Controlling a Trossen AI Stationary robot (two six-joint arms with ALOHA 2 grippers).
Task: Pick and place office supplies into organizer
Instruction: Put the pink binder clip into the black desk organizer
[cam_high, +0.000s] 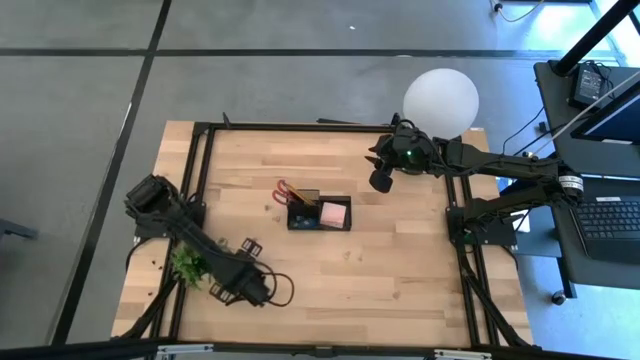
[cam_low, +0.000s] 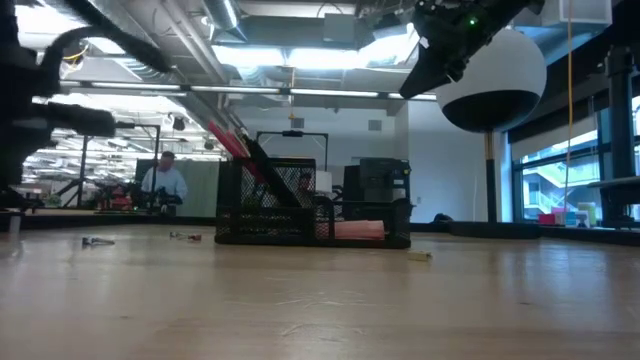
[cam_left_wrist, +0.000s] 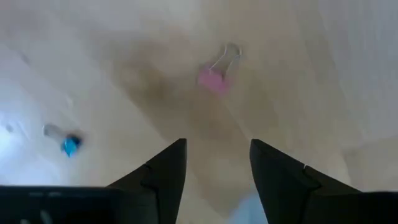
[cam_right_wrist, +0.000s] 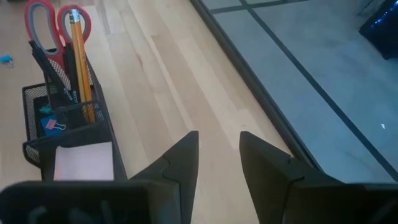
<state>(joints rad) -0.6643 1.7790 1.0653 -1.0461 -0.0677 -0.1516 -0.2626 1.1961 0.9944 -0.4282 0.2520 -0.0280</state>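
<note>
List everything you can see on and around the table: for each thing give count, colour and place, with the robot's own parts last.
organizer: one, black mesh, table centre
scissors: one pair, red handles, standing in organizer
pencils: two, yellow, standing in organizer
sticky-note pad: one, pink, in the organizer's right compartment
binder clip: one, pink, loose on table ahead of left fingers
small clip: one, blue, loose on table
plant: one, green, front left
lamp globe: one, white, back right
left gripper: fingers open, over front left
right gripper: fingers apart, empty, raised back right
</note>
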